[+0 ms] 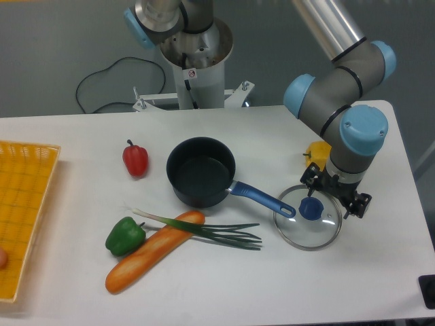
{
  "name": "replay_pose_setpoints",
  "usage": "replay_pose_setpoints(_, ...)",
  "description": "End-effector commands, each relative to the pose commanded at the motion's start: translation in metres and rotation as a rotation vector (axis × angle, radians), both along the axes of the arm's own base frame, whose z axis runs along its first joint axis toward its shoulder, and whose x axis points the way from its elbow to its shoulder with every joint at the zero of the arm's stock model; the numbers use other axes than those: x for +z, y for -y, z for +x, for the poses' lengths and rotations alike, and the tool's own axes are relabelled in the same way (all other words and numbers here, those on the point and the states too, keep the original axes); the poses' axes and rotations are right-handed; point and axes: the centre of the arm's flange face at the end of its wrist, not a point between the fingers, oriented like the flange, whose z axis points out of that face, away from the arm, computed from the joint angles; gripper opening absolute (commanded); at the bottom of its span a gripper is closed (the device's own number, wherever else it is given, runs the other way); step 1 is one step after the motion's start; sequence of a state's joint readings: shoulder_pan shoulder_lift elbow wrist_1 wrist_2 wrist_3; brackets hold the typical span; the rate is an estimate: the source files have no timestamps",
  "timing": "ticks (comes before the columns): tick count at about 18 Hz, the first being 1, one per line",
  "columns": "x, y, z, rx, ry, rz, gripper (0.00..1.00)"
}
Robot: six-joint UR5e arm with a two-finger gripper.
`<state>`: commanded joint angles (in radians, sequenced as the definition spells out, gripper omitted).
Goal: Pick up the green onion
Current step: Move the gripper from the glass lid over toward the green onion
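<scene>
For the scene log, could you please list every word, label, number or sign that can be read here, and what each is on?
No text can be read in this view.
Round red-and-white sticker on the robot base column: looks like a prohibition-type sign, too small to make out.
Pot, glass lid, basket, gripper: no visible markings.

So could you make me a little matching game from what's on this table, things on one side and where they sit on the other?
Things:
1. thin green onion stalk
2. round glass lid with blue knob
3. shiny red bell pepper
4. woven yellow basket tray

Places:
A. at the table's left edge
B. lying across the orange-brown baguette
C. directly under the end effector
D. left of the dark saucepan with blue handle

Pairs: 1-B, 2-C, 3-D, 4-A
</scene>
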<state>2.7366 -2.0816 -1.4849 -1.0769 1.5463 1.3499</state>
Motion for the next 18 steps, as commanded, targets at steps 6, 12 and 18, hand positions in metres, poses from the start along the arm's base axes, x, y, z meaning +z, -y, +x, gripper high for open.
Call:
replay_pose_setpoints(6,0.026,-0.003,0.010,-0.008,-0.026,0.018,1.00)
replay_pose_setpoints(12,0.033,-0.033,0.048,-0.055,-0.031,0.008,1.00)
replay_pose_setpoints(18,0.034,-0.054,0.067,0.056,-0.022,0.025,1.00)
